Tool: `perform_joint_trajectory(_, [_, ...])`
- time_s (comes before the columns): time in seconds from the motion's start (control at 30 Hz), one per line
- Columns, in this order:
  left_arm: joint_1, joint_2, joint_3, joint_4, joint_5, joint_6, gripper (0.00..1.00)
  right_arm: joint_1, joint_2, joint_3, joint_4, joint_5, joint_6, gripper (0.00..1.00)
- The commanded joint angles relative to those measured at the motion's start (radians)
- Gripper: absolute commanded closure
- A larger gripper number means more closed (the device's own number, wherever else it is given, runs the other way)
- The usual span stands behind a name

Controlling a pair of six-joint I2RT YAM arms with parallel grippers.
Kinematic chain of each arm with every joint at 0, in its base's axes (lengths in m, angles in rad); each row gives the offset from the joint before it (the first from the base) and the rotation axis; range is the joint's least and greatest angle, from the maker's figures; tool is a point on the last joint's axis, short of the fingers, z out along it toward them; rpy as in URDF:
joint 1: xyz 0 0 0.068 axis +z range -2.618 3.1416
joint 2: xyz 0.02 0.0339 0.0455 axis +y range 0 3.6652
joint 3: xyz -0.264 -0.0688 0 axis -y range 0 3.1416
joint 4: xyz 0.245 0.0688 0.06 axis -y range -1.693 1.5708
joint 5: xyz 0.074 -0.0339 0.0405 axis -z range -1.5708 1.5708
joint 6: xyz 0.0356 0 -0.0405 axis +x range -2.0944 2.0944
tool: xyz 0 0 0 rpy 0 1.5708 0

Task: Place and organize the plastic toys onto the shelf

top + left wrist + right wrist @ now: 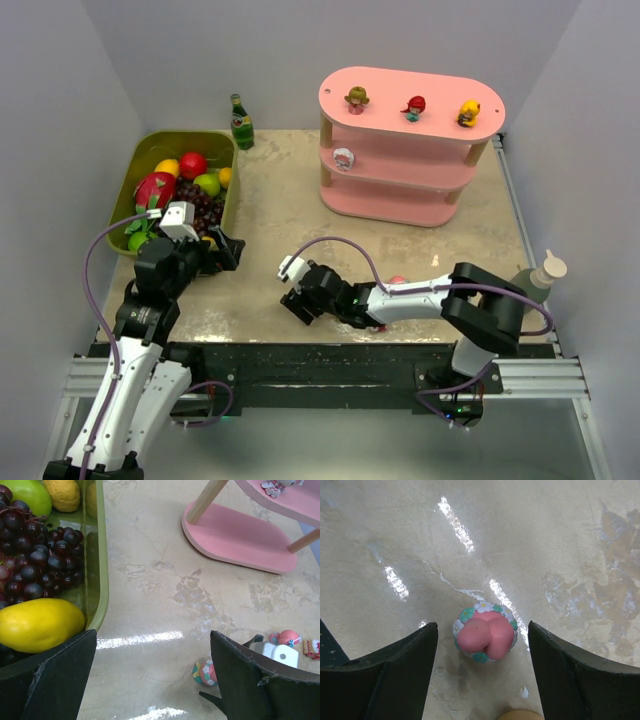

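Observation:
The pink shelf [400, 205] stands at the back right. Its top board holds a brown-haired figurine [357, 98], a red one [414, 107] and a yellow one [468, 112]. A round white toy [343, 158] sits on the middle tier. My right gripper [483, 647] is open low over the table, with a pink toy ringed with flowers [485, 636] between its fingers, not touched. My left gripper [152, 652] is open and empty beside the bin. The flower toy [205, 673] lies by its right finger. Further toys [287, 638] lie near my right arm.
An olive-green bin [130, 180] of toy fruit stands at the left, its wall [100, 580] next to my left gripper. A green bottle [240, 120] stands behind it. A squeeze bottle [540, 275] stands at the right edge. A pink toy [397, 281] lies behind my right forearm.

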Motion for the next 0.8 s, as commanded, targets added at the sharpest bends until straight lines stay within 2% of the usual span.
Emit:
perform_joint_trajectory(0.0, [0.006, -0.002, -0.006, 0.012, 0.016, -0.001, 0.01, -0.007, 0.015, 0.02, 0.063, 0.001, -0.011, 0.28])
perform_joint_trajectory(0.13, [0.006, -0.004, -0.005, 0.012, 0.012, -0.001, 0.0, -0.012, 0.015, 0.012, 0.085, 0.008, -0.002, 0.36])
perform_joint_trajectory(0.4, [0.006, -0.002, -0.005, 0.008, 0.011, -0.001, 0.01, -0.013, 0.012, 0.003, 0.111, 0.033, 0.01, 0.38])
perform_joint_trajectory(0.47, [0.006, -0.002, -0.005, 0.01, 0.011, -0.001, 0.01, -0.013, 0.014, 0.006, 0.108, 0.043, 0.025, 0.42])
perform_joint_trajectory(0.53, [0.006, -0.002, -0.005, 0.01, 0.009, -0.001, 0.0, -0.015, 0.021, 0.012, 0.091, 0.048, 0.034, 0.49])
perform_joint_trajectory(0.57, [0.006, -0.002, -0.005, 0.01, 0.009, -0.001, 0.01, -0.015, 0.023, 0.018, 0.086, 0.053, 0.041, 0.61])
perform_joint_trajectory(0.63, [0.006, -0.002, -0.005, 0.01, 0.009, -0.001, 0.01, -0.015, 0.023, 0.02, 0.08, 0.06, 0.05, 0.73])
perform_joint_trajectory(0.67, [0.006, -0.002, -0.005, 0.008, 0.008, -0.001, 0.0, -0.016, 0.018, 0.017, 0.082, 0.066, 0.057, 0.83])
perform_joint_trajectory(0.77, [0.006, -0.001, -0.005, 0.008, 0.008, -0.001, 0.0, -0.016, 0.008, 0.024, 0.065, 0.097, 0.079, 0.93])
